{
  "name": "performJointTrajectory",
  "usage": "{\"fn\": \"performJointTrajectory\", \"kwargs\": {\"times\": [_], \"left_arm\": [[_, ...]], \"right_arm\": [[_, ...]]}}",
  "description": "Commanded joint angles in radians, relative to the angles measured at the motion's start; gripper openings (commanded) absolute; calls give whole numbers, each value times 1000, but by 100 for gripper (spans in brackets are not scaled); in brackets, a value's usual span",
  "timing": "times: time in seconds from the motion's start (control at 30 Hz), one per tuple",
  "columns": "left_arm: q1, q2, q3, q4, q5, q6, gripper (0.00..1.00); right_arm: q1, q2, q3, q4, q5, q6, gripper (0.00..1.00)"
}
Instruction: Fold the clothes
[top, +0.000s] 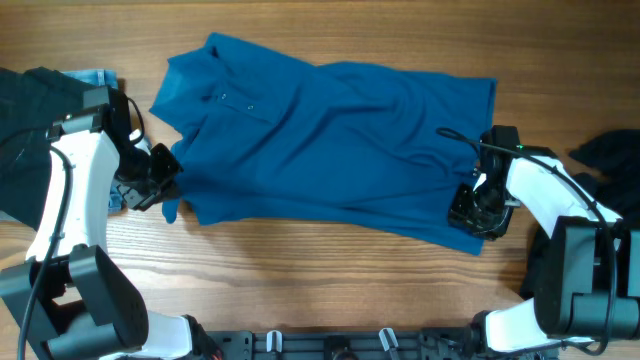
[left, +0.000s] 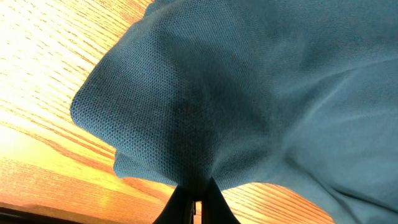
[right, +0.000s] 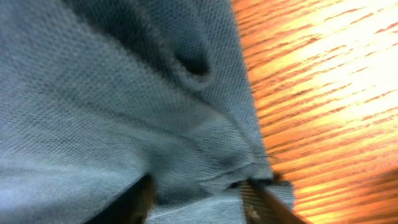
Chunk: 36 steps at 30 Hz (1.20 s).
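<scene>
**Desk:** What is nearest your cameras?

**Me:** On my left wrist view, the left gripper (left: 194, 190) is pinched fully together on a fold of the teal shirt (left: 249, 93). The cloth is a fine pique knit with a tiny honeycomb weave, and it hangs in a rounded lobe over the table (left: 37, 74). The table is glossy orange-brown wood with long grain streaks. On my right wrist view, the right gripper (right: 199, 196) has its dark fingers (right: 140, 199) partly apart, with the shirt's bunched hem between them. I cannot tell whether they grip it.

**Desk:** And from above?

**Me:** A black rail (top: 330, 345) with clips runs along the table's near edge, and beyond it is a bare strip of planks. The shirt lies spread across the middle, wrinkled in soft diagonal ridges. My left arm is at its left edge and my right arm is at its lower right corner.

**Desk:** What about farther back?

**Me:** The collar and buttoned placket (top: 225, 98) sit at the shirt's far left. A black garment (top: 20, 120) is heaped on my left, touching a light-blue denim piece (top: 95, 77). A second black garment (top: 610, 150) is crumpled on my right, apart from the shirt.
</scene>
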Motion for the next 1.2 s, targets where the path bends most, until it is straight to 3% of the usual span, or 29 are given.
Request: {"fn": "performJointTrajectory", "kwargs": {"times": [0.0,0.13,0.43,0.77,1.17], "left_arm": [[5,-9,15,1,12,11,4],[4,-9,15,0,12,11,4],[5,-9,15,0,12,11,4],[5,-15,37,8,13,11,4],[5,-51,419,-150,18,11,4]], "right_arm": [[-2,-3,-14,8,30,28,18],[-2,-3,-15,11,30,27,4],[-2,-4,1,-39,15,23,4],[-2,-70,228,-198,-16,-34,4],[-2,-202,571,-305,-75,-160,4]]}}
